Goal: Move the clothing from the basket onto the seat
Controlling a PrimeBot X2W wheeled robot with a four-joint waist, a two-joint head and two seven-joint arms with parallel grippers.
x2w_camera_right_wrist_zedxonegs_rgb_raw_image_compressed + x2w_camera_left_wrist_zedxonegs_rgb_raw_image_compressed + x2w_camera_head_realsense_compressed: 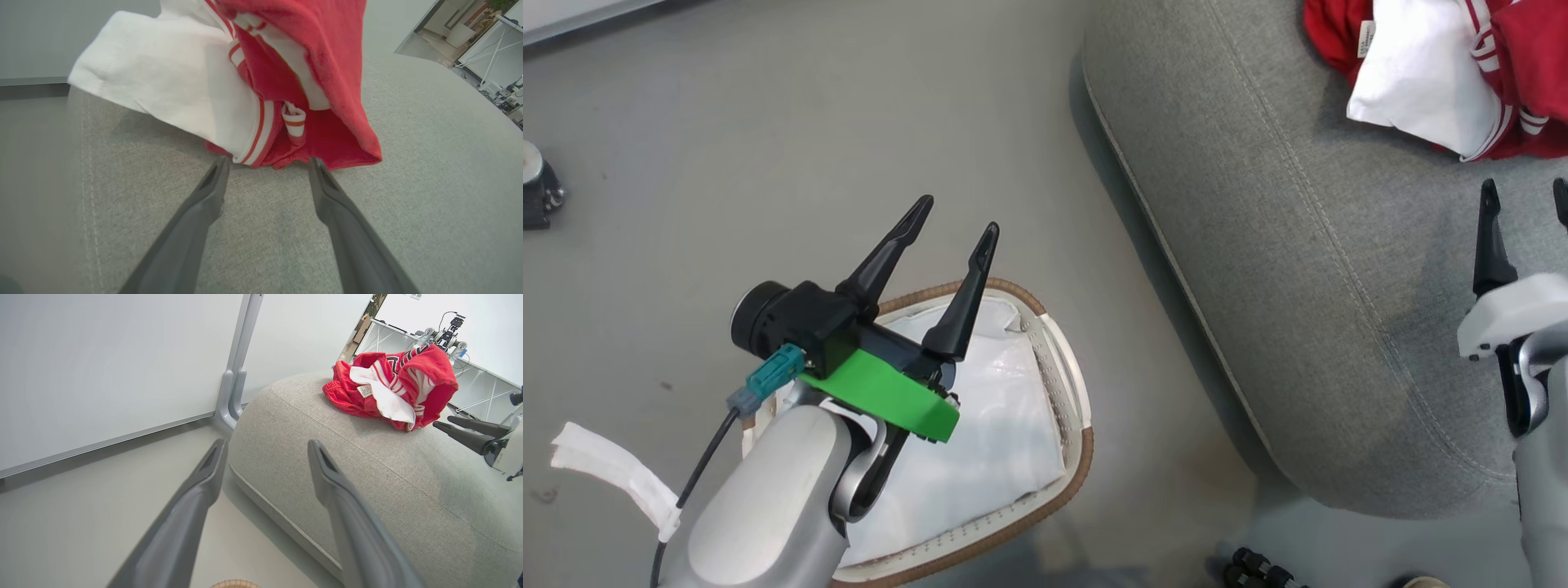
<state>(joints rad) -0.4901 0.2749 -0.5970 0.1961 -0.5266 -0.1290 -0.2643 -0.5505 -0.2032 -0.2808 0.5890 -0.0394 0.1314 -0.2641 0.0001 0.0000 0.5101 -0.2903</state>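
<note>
R fingers (212, 188) spread wide, empty, tips right at the hem of the clothing (310, 61) heaped on the seat (429, 183). L fingers (968, 286) wide too, empty, basket (1082, 457) below them. Risk: R tips snag the hem on backing off and drag fabric toward the seat edge.

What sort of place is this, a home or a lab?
Likely a robotics lab, not a home: white partition panels, robot equipment behind the seat, and a bare grey floor.
</note>
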